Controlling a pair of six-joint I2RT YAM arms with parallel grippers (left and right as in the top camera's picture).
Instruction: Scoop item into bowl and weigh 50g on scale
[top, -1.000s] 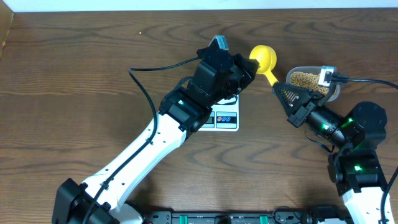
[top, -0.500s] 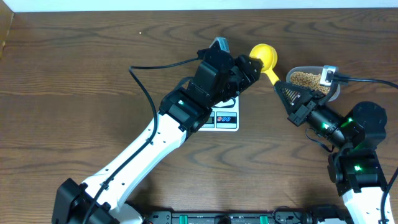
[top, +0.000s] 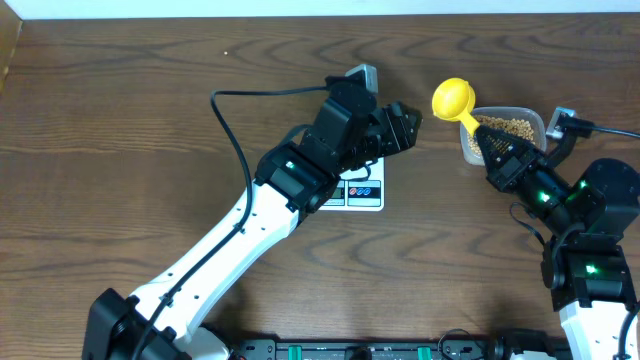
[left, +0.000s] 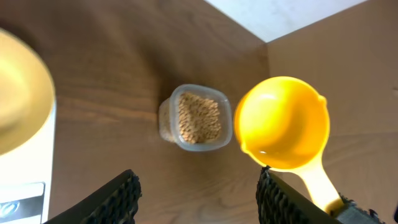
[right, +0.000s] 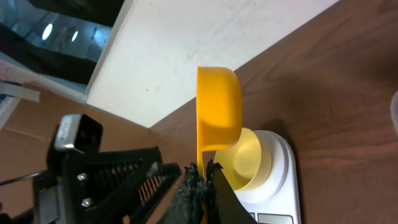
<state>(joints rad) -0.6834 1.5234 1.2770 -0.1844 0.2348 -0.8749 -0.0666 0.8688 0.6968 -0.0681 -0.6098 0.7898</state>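
The tan beans (left: 199, 117) fill a clear tub (top: 470, 138) at the right. My right gripper (top: 486, 140) is shut on the handle of a bright yellow scoop (top: 453, 98), whose empty cup (left: 283, 121) hangs beside the tub. My left gripper (top: 407, 126) stands open just left of the scoop, nothing between its fingers (left: 121, 199). The pale yellow bowl (right: 250, 163) sits on the white scale (right: 281, 186). In the overhead view my left arm hides the bowl, and only the scale's front (top: 362, 190) shows.
A black cable (top: 225, 120) loops from the left arm across the table. The table's far edge meets a white wall (right: 186, 43) behind the scale. Bare wood lies left of the left arm.
My left gripper has opened and let go of the scoop's cup. The right gripper has carried the scoop to the right, up to the tub.
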